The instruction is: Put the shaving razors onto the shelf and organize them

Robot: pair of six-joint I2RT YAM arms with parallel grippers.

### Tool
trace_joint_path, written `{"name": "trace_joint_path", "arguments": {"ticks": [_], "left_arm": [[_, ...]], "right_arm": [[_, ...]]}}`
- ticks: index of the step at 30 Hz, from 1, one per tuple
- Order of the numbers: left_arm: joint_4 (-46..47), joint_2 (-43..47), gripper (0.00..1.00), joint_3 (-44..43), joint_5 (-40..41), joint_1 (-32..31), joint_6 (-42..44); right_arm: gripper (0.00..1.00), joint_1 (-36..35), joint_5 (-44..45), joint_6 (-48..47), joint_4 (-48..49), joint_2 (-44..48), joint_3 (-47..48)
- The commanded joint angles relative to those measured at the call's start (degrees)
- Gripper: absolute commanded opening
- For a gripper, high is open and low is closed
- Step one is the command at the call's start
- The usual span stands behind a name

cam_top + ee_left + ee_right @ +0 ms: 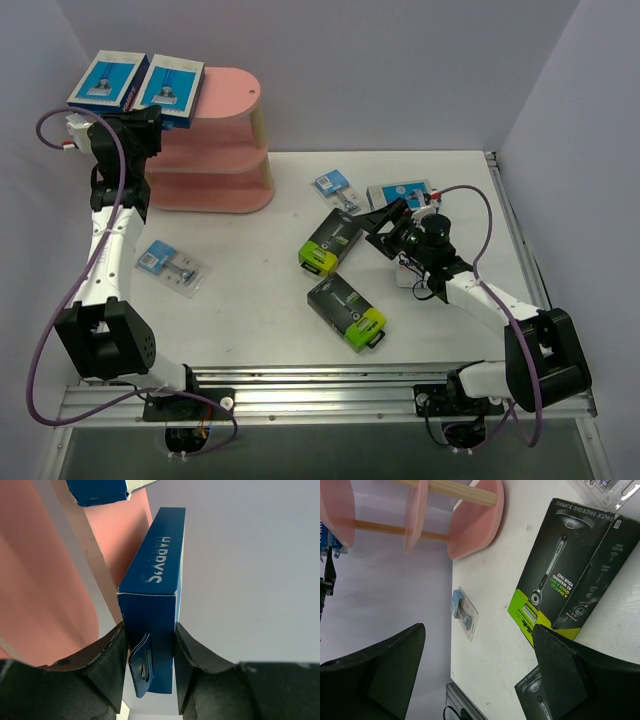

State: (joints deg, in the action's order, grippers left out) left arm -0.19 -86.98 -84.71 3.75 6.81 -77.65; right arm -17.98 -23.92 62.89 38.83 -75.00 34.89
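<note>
The pink shelf [225,140] stands at the back left. Two blue-and-white razor boxes are on its top board, one at the left [108,80] and one beside it [170,88]. My left gripper [148,120] is shut on the near end of the second box [152,605], edge-on against the pink board [45,580]. My right gripper [385,222] is open and empty, well above the table beside a black lime-ended box [332,240], which also shows in the right wrist view [565,565]. A second black box [347,312] lies nearer.
A third blue-and-white box [400,192] lies behind the right gripper. Clear blister packs lie at the table's middle back [335,187] and at the left [172,263]. A metal rail [300,385] runs along the near edge. Grey walls close in on both sides.
</note>
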Motion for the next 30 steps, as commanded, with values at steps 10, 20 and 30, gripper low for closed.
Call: {"name": "trace_joint_path", "arguments": {"ticks": [10,20,30], "left_arm": [[2.83,1.02,0.57,0.24,1.96,-0.48,2.06],[0.63,2.34,0.73,2.0,1.44,-0.39,3.47],[2.38,5.06,0.94,1.92,1.52,-0.13,7.59]], "right_arm": [[0.83,1.8,-2.97,-0.23,4.68,-0.06,-2.2],[0.84,2.6,-4.2,0.39,5.47,-0.23,-3.96],[0.84,2.77,-5.26,-0.05,5.73,-0.5,-5.19]]}}
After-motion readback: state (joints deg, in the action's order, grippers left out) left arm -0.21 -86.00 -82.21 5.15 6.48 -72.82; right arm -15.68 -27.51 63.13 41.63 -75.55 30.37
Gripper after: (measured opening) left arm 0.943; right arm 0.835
